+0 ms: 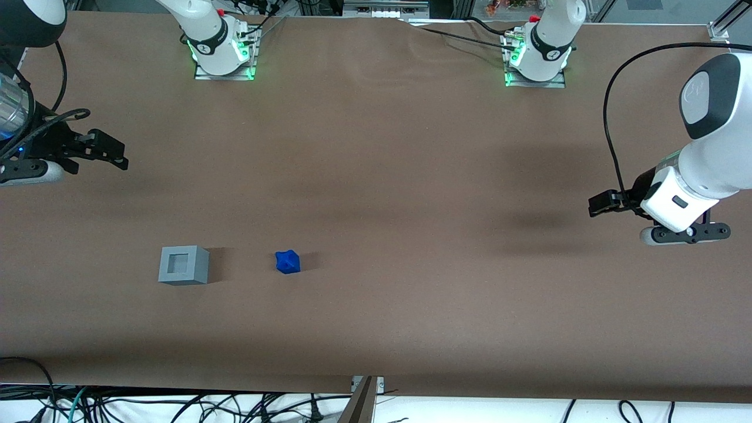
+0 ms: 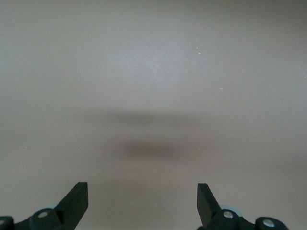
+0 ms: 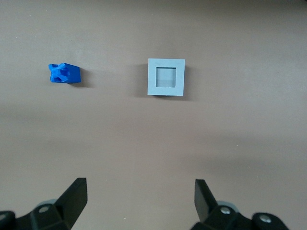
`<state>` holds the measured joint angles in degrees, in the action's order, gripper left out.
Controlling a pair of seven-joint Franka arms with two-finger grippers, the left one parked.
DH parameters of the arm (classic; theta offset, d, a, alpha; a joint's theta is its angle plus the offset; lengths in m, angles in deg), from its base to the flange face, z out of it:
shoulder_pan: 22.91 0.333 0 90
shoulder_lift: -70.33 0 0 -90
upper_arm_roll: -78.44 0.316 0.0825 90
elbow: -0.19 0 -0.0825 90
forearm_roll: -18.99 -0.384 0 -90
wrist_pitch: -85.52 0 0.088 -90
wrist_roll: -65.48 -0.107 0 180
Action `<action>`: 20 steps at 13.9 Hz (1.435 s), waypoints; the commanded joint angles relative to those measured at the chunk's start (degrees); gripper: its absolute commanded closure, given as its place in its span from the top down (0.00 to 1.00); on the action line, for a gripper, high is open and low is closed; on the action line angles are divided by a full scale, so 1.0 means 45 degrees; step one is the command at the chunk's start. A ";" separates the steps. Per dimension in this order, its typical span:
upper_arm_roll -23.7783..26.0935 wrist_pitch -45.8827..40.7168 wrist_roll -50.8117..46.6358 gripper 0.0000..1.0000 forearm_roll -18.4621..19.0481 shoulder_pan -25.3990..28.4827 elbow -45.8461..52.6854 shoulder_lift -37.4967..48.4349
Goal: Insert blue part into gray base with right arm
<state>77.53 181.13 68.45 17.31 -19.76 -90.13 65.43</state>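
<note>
Blue part (image 1: 287, 261) untouched on worktop (image 1: 411, 176). Hand (image 1: 108, 151) open, empty, high at working arm's end, well apart from it. Base (image 1: 184, 265) beside part, recess up. Best approach: descend centred, fingers across flat faces, avoiding knobbly end.

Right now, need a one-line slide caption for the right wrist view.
Open end effector hovers above the table, blue part lying apart from the empty gray base.
</note>
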 commanded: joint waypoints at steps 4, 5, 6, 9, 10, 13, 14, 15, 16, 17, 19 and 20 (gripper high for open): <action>0.0144 -0.0092 0.0237 0.99 0.0120 -0.0155 0.0304 0.0052; 0.0125 -0.0092 0.0276 0.99 0.0120 -0.0174 0.0305 0.0013; 0.0125 -0.0092 0.0257 0.99 0.0120 -0.0174 0.0305 0.0013; 0.0125 -0.0092 0.0257 0.99 0.0120 -0.0174 0.0305 0.0013; 0.0125 -0.0092 0.0276 0.99 0.0101 -0.0174 0.0305 0.0013; 0.0144 -0.0092 0.0198 0.99 0.0082 -0.0155 0.0343 0.0013; 0.0183 -0.0092 0.0159 0.99 0.0081 -0.0155 0.0344 0.0013; 0.0183 -0.0092 0.0101 0.99 0.0081 -0.0116 0.0344 0.0013; 0.0203 -0.0054 0.0081 0.99 0.0101 -0.0038 0.0344 0.0013; 0.0203 -0.0034 0.0061 0.99 0.0101 0.0001 0.0363 -0.0007; 0.0203 0.0005 0.0042 0.99 0.0101 0.0002 0.0363 -0.0007; 0.0203 0.0005 0.0061 0.99 0.0101 0.0002 0.0363 -0.0007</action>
<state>78.13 181.28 68.60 17.36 -19.59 -89.38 65.44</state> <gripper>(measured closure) 0.009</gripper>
